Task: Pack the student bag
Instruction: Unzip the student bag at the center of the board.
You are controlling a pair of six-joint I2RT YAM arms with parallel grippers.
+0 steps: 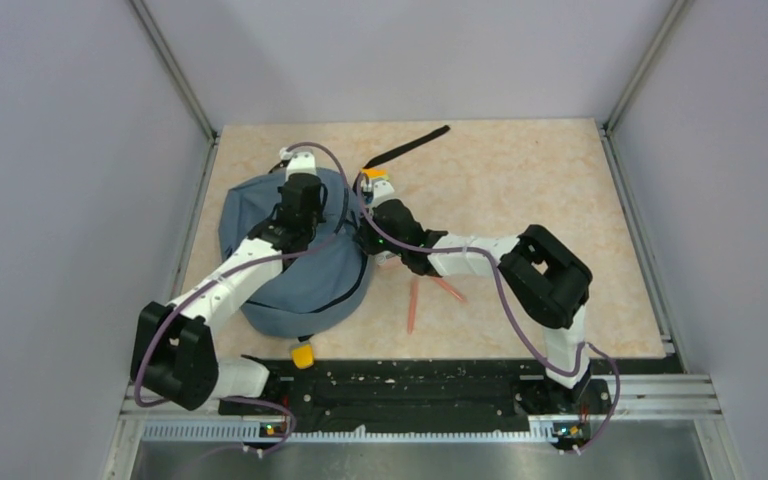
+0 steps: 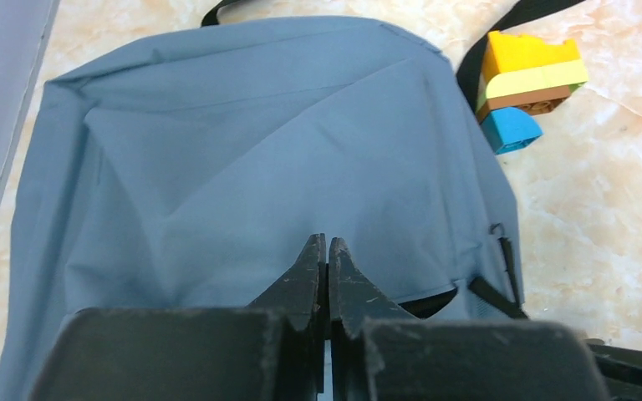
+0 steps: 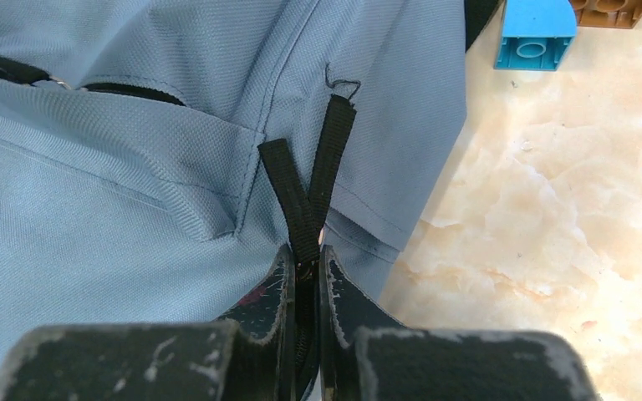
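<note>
We are seeing a beige marbled table (image 1: 540, 190) bearing the student bag (image 1: 310, 285), a block stack (image 2: 528, 83) lying just beside it, thin pink sticks (image 1: 412, 303) nearby, and a yellow piece (image 1: 303, 356) at the near edge.

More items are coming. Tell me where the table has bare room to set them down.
Widest bare patch: the far right of the table, between the strap and the right wall. A smaller one sits near the front edge, between the pink sticks and the right arm's elbow. Crowded: the left side, around the bag and the blocks.
</note>
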